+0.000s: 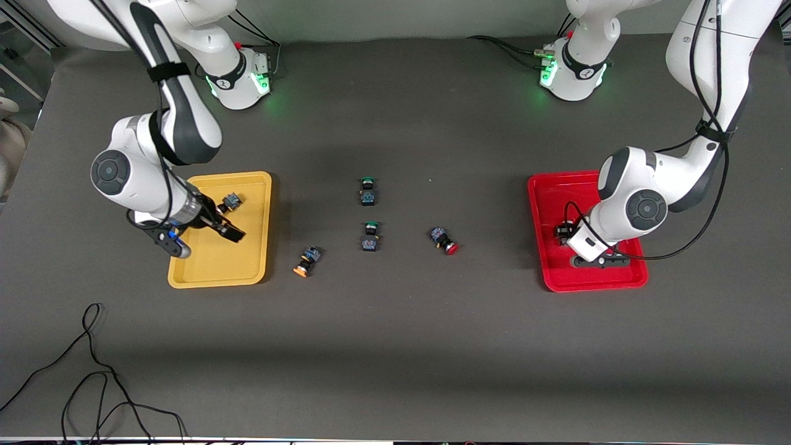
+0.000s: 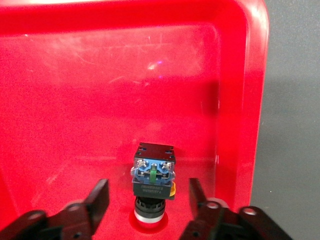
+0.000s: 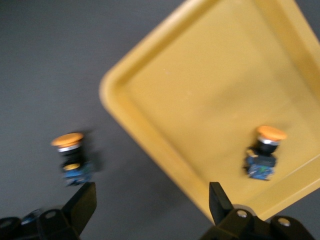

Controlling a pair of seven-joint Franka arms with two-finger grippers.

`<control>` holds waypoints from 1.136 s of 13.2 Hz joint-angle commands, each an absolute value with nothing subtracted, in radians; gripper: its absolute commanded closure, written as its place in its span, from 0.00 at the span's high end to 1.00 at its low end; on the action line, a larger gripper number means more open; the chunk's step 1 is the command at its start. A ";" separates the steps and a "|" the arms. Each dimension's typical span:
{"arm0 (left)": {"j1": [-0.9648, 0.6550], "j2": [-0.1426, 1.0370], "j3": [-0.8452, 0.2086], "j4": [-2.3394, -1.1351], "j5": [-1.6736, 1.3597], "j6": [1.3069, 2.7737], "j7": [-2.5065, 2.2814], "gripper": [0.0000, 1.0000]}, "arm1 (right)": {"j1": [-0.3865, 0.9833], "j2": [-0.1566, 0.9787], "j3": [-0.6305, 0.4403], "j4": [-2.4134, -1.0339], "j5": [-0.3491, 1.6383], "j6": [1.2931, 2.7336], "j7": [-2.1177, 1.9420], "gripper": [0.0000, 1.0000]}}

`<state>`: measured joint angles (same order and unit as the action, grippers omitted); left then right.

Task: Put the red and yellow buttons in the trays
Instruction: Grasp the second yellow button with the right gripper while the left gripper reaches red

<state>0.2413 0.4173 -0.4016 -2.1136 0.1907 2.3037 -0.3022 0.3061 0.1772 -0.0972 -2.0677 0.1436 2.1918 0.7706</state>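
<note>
Front view, two trays, six buttons, both claws open, empty.

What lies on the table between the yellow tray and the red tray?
In the front view, four buttons lie between the yellow tray and red tray: an orange-capped button, two green-capped buttons, and a red-capped button.

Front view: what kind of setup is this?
Likely a robotics lab bench: two table-mounted Franka arms, a dark mat-covered table holding a yellow tray, a red tray and small push-button switches, with loose cables trailing.
</note>
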 commanded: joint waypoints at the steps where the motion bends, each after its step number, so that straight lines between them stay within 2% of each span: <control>1: 0.249 0.367 -0.416 -2.021 0.201 2.128 -0.308 1.00 | 0.307 0.359 -0.032 -1.843 0.164 2.144 0.798 1.00; 3: 0.236 0.364 -0.422 -1.915 0.172 2.010 -0.327 1.00 | 0.307 0.441 0.001 -1.761 0.163 2.151 0.822 1.00; 6: 0.218 0.351 -0.449 -1.856 0.097 1.976 -0.443 1.00 | 0.324 0.561 0.041 -1.689 0.150 2.202 0.925 1.00; 9: 0.174 0.359 -0.529 -1.835 0.091 1.997 -0.787 1.00 | 0.334 0.615 0.041 -1.726 0.153 2.272 0.930 1.00; 13: -0.019 0.389 -0.531 -1.812 0.090 2.098 -1.150 1.00 | 0.342 0.632 0.043 -1.851 0.153 2.427 0.928 1.00; 14: -0.069 0.429 -0.529 -1.780 0.098 2.106 -1.226 1.00 | 0.351 0.630 0.043 -1.858 0.153 2.430 0.930 0.87; 15: -0.107 0.466 -0.528 -1.749 0.103 2.108 -1.285 1.00 | 0.353 0.630 0.043 -1.858 0.153 2.430 0.930 0.64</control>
<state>-0.0365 0.3868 -0.5428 -1.8286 0.0927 2.1063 -1.1640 0.3369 0.6488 0.0448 -1.8364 0.1446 2.4100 0.9074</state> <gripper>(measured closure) 0.000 0.093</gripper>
